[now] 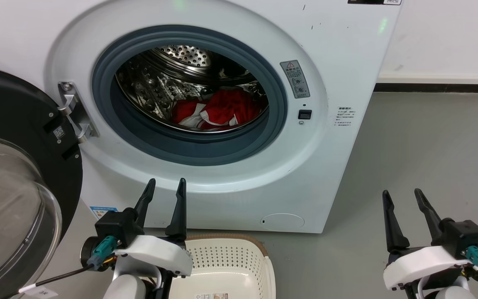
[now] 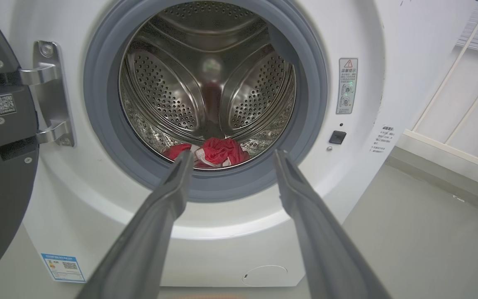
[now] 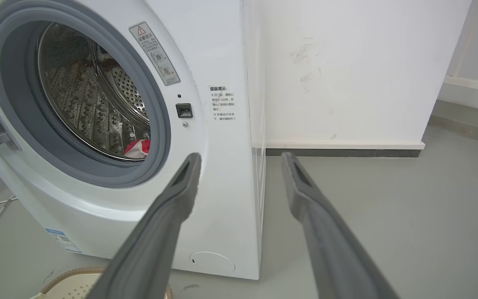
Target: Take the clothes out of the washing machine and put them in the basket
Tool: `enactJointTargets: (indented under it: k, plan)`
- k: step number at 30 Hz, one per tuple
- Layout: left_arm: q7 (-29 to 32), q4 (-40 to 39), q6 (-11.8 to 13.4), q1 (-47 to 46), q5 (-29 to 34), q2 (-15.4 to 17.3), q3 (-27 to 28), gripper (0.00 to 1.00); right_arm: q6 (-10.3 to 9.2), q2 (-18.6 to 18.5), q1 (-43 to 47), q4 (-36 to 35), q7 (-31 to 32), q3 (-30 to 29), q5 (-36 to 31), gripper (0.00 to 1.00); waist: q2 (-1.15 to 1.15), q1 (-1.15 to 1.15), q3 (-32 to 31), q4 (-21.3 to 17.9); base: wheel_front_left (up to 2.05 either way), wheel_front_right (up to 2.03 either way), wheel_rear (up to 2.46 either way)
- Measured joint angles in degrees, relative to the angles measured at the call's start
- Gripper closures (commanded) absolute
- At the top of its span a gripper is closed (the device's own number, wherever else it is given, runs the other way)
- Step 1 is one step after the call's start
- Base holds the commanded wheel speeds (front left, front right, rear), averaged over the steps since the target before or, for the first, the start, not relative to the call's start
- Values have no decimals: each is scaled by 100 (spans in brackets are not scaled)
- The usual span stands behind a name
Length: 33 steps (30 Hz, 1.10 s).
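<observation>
The white washing machine [image 1: 338, 50] stands before me with its round black-rimmed door [image 1: 19, 174] swung wide open to the left. Red clothes [image 1: 222, 110] with white trim lie bunched at the bottom of the steel drum [image 2: 218, 151] [image 3: 139, 147]. On the floor under the opening sits the cream basket [image 1: 226, 265], its brown rim showing in the right wrist view [image 3: 71, 278]. My left gripper [image 1: 166, 185] [image 2: 230, 155] is open in front of the washer, just below the opening. Off to the right over the floor, my right gripper [image 1: 401, 195] [image 3: 241, 158] is open and holds nothing.
Grey floor [image 1: 430, 158] stretches to the right of the washer up to a white wall with a dark skirting [image 1: 438, 88]. The open door takes up the left side. A cable [image 1: 56, 276] hangs from my left wrist.
</observation>
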Motion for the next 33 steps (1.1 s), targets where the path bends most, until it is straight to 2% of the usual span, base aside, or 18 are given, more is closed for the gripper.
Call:
enactJointTargets:
  k: [19, 33]
  plan:
    - [-250, 169, 94, -59, 1003, 2, -157, 0, 0, 0, -10, 272, -240, 9, -1009, 0, 0, 0, 1, 72, 0, 0, 0]
    - [-310, 191, 126, -76, 1084, 2, -149, 0, 0, 0, -67, 355, -302, 21, -1191, 0, 0, 0, 20, 74, 0, 0, 0]
